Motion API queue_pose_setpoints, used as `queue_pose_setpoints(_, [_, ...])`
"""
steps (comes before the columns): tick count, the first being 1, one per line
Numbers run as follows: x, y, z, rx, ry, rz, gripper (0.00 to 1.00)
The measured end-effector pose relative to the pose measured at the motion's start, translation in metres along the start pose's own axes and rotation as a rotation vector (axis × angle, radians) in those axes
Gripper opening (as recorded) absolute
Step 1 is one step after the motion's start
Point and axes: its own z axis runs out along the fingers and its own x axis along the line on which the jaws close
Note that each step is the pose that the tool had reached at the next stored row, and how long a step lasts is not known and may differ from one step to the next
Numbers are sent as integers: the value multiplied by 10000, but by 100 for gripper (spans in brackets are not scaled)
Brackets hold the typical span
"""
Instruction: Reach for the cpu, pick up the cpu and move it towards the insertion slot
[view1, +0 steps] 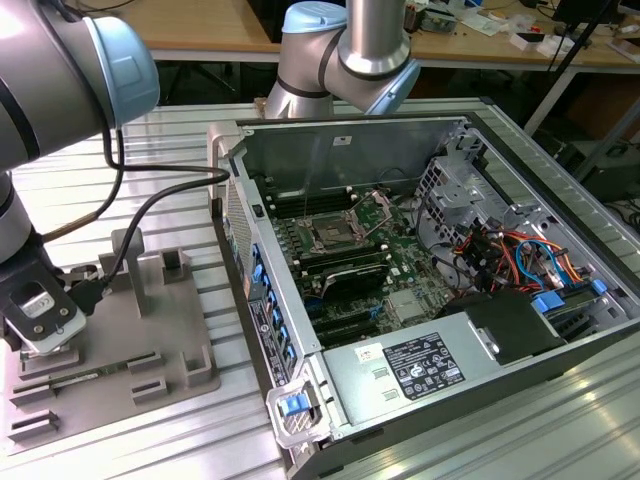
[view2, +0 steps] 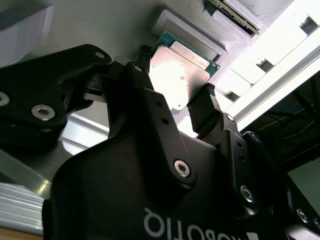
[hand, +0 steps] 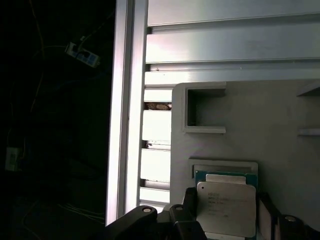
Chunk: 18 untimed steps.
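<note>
Hanging low over the grey plastic tray (view1: 170, 335) at the exterior view's left, the claw (view1: 48, 348) is at the end of the arm (view1: 60, 60). Its own bulk covers the spot where it meets the tray. The tray lies on a ribbed aluminium tabletop (view1: 180, 150), and its near corner is cut off by the picture's edge.

In both wrist views the cpu (hand: 225, 200) (view2: 182, 70) lies silvery side up, with a green rim showing along one edge. It sits against a shallow framed recess (hand: 224, 165) of the tray. The claw straddles it, with the chip in the middle and no gap visible on either side. Whether the claw is clamped on the chip or only set about it I cannot tell. In the first wrist view the chip's near edge is at the picture's bottom edge, between the claw's fingers, and the print on its lid is too small to make out.

The insertion slot (view1: 330, 237) is well apart from the claw, towards the exterior view's right, on the green motherboard (view1: 405, 270) inside the open computer case (view1: 340, 140). Its silver frame and dark centre show, but its lever is hard to pick out. A black cable (view1: 150, 205) runs from the arm towards the case wall.
</note>
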Motion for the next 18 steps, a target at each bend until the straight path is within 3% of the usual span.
queue_pose_setpoints(18, [-12,2,-71,-17,217,7,55])
